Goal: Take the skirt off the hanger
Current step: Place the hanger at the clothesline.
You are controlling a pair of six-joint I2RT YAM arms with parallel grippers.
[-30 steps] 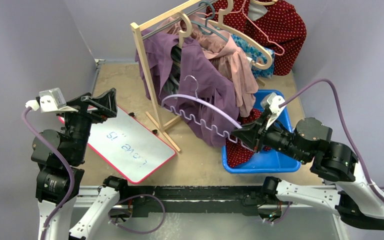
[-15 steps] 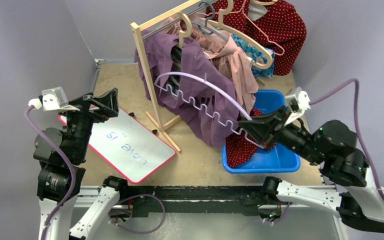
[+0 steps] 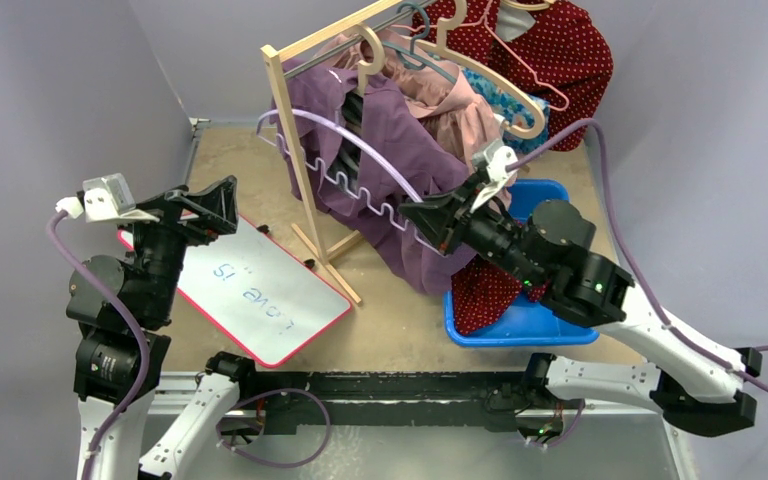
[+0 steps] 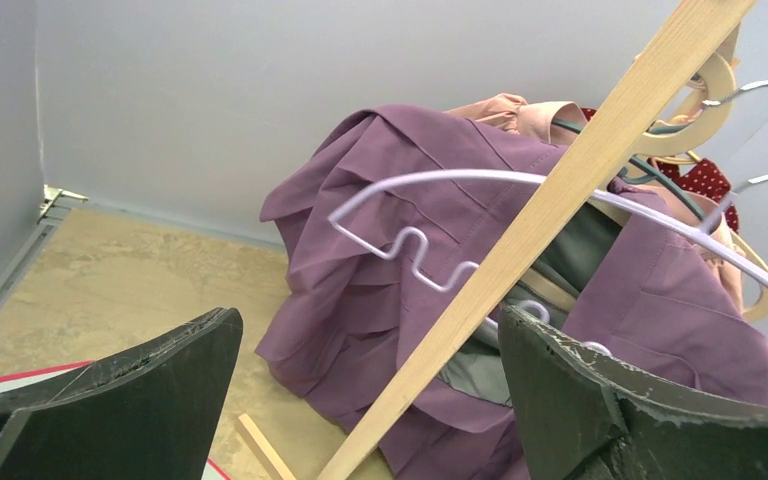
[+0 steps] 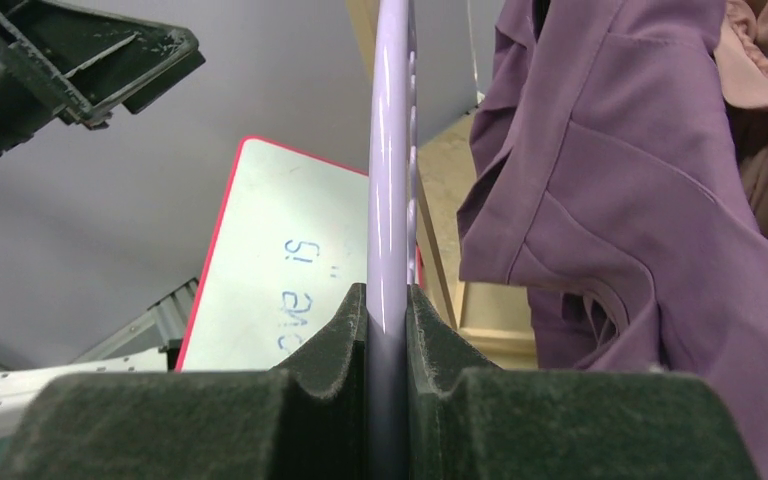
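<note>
The skirt (image 3: 480, 298), soft red cloth, lies crumpled in the blue plastic tub (image 3: 560, 328) near the table's right edge, slumping against the tub's left side. Above it and clear of it, the right gripper (image 3: 417, 214) is clamped tight on one end of the slim, glossy lavender hanger (image 5: 392, 150). The hanger's wavy lower bar is bare against the purple garment (image 3: 410, 140) on the wooden rack (image 3: 285, 100). The left gripper (image 3: 210, 207) gapes wide and holds nothing.

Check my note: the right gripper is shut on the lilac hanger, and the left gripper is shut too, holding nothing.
Wrong on the left gripper: the left wrist view shows its jaws wide apart, holding nothing. The right gripper is shut on the lilac hanger.
</note>
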